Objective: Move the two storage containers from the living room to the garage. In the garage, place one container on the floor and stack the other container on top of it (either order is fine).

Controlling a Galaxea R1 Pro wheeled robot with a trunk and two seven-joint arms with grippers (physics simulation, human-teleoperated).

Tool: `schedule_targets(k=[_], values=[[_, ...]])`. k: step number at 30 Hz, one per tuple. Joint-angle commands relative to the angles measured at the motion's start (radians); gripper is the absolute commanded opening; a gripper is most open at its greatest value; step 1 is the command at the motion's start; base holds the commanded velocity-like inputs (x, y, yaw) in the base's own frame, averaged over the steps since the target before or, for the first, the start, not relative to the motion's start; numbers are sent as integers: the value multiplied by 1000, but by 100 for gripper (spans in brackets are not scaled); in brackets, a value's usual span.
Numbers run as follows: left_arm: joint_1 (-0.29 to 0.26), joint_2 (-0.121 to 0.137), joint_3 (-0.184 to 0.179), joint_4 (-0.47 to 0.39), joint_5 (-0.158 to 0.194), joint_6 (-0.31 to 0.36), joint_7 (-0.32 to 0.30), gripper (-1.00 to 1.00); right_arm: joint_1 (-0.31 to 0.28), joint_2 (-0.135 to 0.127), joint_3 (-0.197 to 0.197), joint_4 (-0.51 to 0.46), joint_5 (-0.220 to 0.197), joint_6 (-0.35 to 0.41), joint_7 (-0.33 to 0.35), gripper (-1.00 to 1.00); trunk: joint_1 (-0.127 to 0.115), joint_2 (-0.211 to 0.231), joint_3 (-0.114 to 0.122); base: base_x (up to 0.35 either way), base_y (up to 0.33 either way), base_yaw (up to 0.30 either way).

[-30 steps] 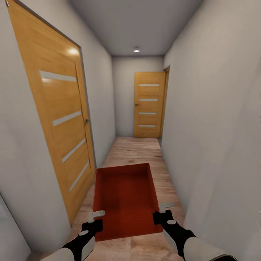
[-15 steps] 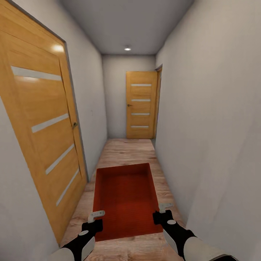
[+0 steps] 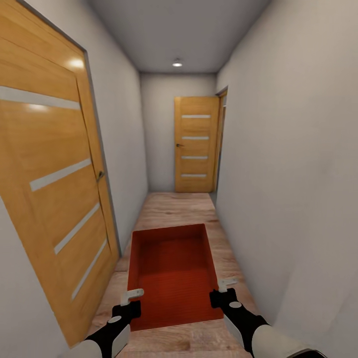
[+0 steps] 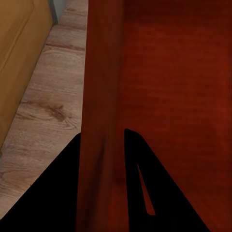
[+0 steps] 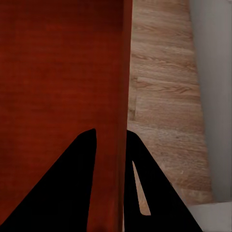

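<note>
Left door nearer; both jaws clamp container (image 3: 171, 273) walls.

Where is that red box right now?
The storage container is carried low in the middle of the head view, between the left gripper and right gripper, which clamp its side walls, above the hallway's wood floor.

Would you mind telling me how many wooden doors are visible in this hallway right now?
2. One door is in the wall on the robot's left, close by; the other door stands at the far end of the hallway. More may be hidden beyond the opening on the right.
</note>
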Motion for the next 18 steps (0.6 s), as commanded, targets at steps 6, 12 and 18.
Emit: schedule_targets(k=[6, 12, 18], values=[[-1, 0, 66, 3, 12, -5, 28, -100, -1, 7, -38, -17, -62, -79, 2, -100, 1, -1, -2, 322, 102, 0], [-1, 0, 66, 3, 11, -5, 28, -100, -1, 7, -38, -17, -62, -79, 2, -100, 1, -1, -2, 322, 100, 0], [-1, 0, 66, 3, 11, -5, 28, -100, -1, 7, -38, -17, -62, -79, 2, -100, 1, -1, -2, 322, 56, 0]])
